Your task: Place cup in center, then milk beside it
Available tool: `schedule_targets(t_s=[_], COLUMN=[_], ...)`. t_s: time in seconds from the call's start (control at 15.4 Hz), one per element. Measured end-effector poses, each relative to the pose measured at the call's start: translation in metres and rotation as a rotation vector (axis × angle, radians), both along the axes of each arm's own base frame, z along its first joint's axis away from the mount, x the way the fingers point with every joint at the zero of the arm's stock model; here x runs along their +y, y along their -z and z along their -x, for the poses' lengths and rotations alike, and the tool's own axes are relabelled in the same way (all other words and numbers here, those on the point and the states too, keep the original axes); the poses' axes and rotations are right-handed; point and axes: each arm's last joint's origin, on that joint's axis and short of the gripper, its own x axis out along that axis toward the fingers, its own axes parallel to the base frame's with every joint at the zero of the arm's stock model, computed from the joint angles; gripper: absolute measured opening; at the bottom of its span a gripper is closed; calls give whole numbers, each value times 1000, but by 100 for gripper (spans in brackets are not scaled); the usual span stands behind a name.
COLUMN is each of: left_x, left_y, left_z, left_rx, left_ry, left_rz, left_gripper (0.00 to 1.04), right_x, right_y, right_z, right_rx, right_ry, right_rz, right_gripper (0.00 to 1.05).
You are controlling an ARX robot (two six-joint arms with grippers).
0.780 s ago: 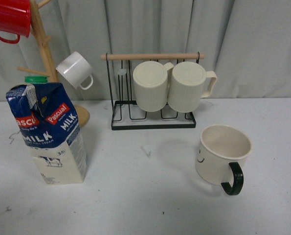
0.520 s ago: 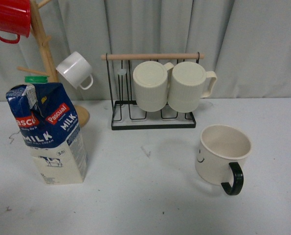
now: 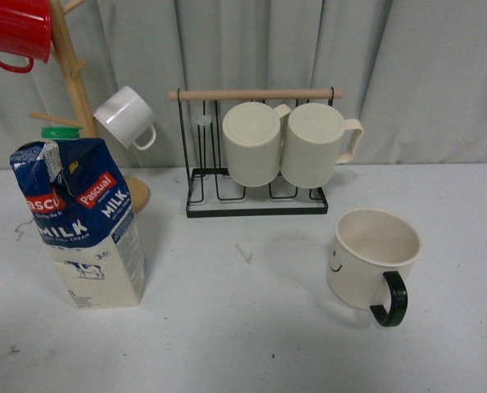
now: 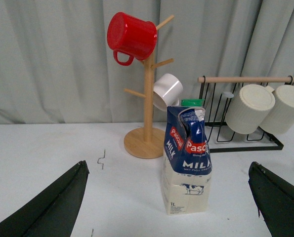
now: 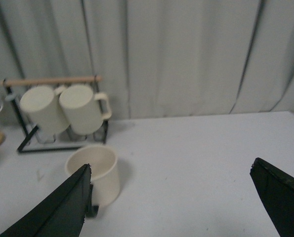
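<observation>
Plainly, nothing is gripped yet. The cup stands upright on the worktop at the robot's right, its mouth up, its black handle turned toward the robot and its smiley facing inward. The milk stands upright on the left side, near the base of the wooden mug tree, with its blue top creased. Between the two lies the center, a bare white patch with only faint dark marks around it.

Neither arm shows in the front view. In the left wrist view the left claw is spread wide, holding nothing, with the carton framed between its fingers but well ahead of them. The right claw is likewise spread wide and bare. The mug shows close to one finger and not between the pair, so I judge it is not yet lined up.

Each arm faces the thing on its own side, which suits the job. Since the mug goes first, the right arm should probably lead. The ribbed mugs on the wire rack play no part.
</observation>
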Motion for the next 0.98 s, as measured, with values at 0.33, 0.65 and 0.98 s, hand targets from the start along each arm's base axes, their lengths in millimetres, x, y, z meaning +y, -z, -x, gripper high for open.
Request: schedule_targets(t_s=[0.33,0.65,0.98], left_x=[0,0,0], left_y=[0,0,0], left_z=[0,0,0], left_rx=[0,0,0], left_ry=[0,0,0], left_rz=[0,0,0], left_gripper=[98,98,98], right_x=[-12,22,48], right_y=[-49,-27,22], right_z=[-78,-211,-263], right_rx=[173,545,814], right_ry=[-163,-72,-17], right_rz=[-23,-272,-358], right_gripper=[98,98,98])
